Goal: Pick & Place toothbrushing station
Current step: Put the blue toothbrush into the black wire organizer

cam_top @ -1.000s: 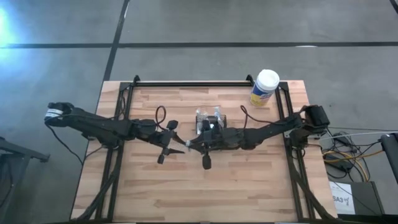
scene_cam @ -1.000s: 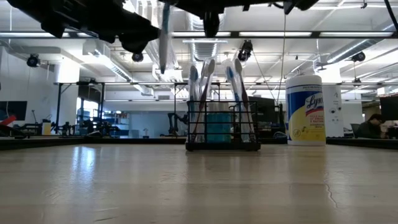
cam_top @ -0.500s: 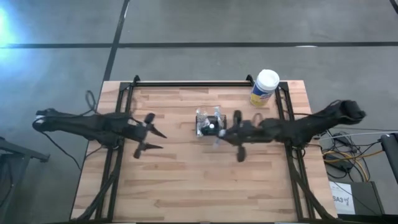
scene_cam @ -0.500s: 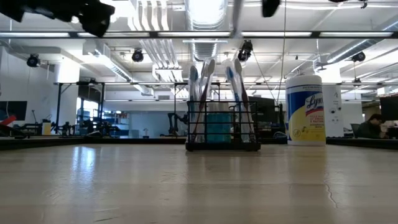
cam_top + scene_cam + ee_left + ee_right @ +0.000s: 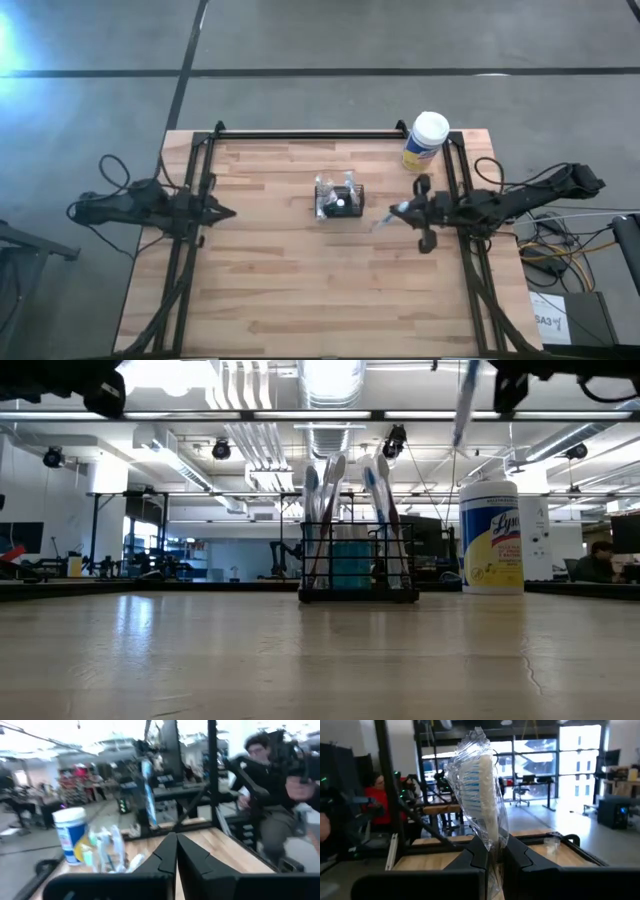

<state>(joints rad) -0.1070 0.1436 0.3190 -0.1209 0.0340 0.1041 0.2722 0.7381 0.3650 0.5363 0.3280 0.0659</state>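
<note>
Caddy (image 5: 339, 199) mid-table; right gripper (image 5: 397, 211) beside it, apparently gripping toothbrush (image 5: 482, 795).

The wooden table (image 5: 300, 290) fills the middle, with grey floor around it. Near its centre sits the toothbrushing station (image 5: 339, 197), a small black mesh caddy with pale brush tops showing inside. At about two o'clock from it, by the far right corner, stands a white-lidded yellow-and-blue canister (image 5: 426, 141). At three o'clock from the caddy, well apart from it, the right gripper (image 5: 398, 211) holds a pale wrapped toothbrush (image 5: 384, 218) above the boards. At nine o'clock, over the table's left edge, the left gripper (image 5: 226, 212) is closed to a point, holding nothing.
</note>
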